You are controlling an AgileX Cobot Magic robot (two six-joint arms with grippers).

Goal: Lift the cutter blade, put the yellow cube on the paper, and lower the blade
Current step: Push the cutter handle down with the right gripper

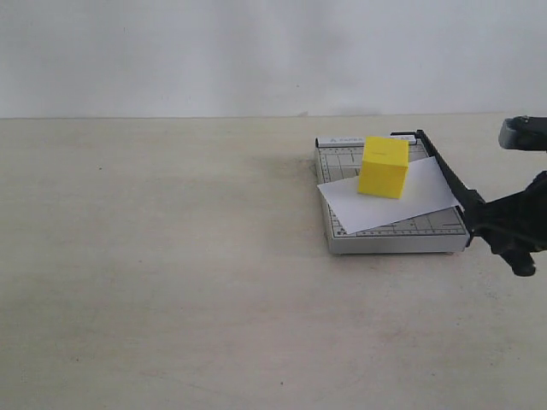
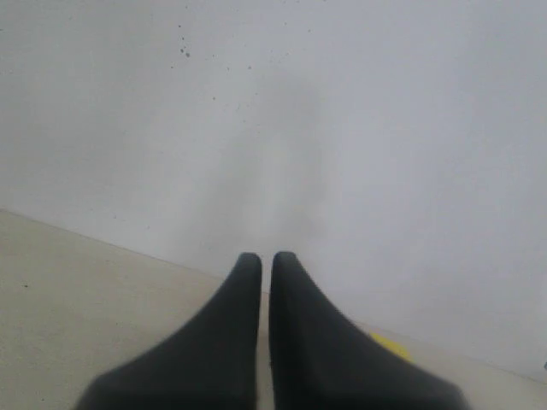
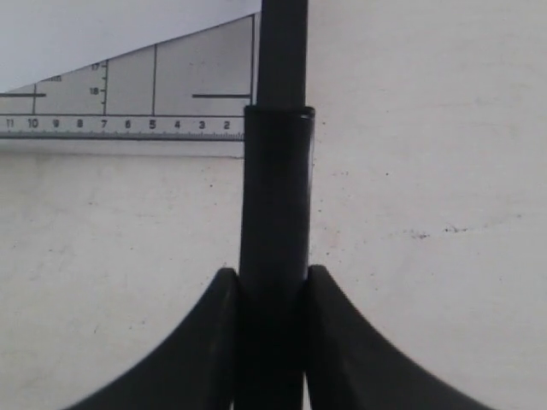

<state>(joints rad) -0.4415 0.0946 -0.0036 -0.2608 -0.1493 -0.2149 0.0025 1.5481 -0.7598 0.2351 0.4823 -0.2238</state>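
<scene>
The exterior view gives the whole layout. A grey trimmer [image 1: 393, 239] sits on the desk [image 1: 171, 256], right of centre. The paper [image 1: 420, 195] lies skewed across its board, with corners overhanging. The yellow cube [image 1: 383, 166] stands on the paper's far part, upright. The cutter blade [image 1: 444, 175] runs low along the trimmer's right edge from the far hinge to its handle at the near right corner. There the right end effector [image 1: 491, 224] meets it. Whether the blade is fully seated cannot be told.

Only the right wrist view shows the grip closely. The right end effector [image 3: 272, 286] is clamped on the thick black handle of the cutter blade [image 3: 278, 171], one finger on each side. Beside the blade are the trimmer's ruler markings [image 3: 128, 94] and a corner of the paper [image 3: 85, 34].

The left arm is missing from the exterior view. Its wrist view shows the left end effector [image 2: 259, 265] narrowed to a thin slit and holding nothing. It faces a pale wall [image 2: 299, 128], and a blurred yellow patch [image 2: 385, 344] shows past one finger.
</scene>
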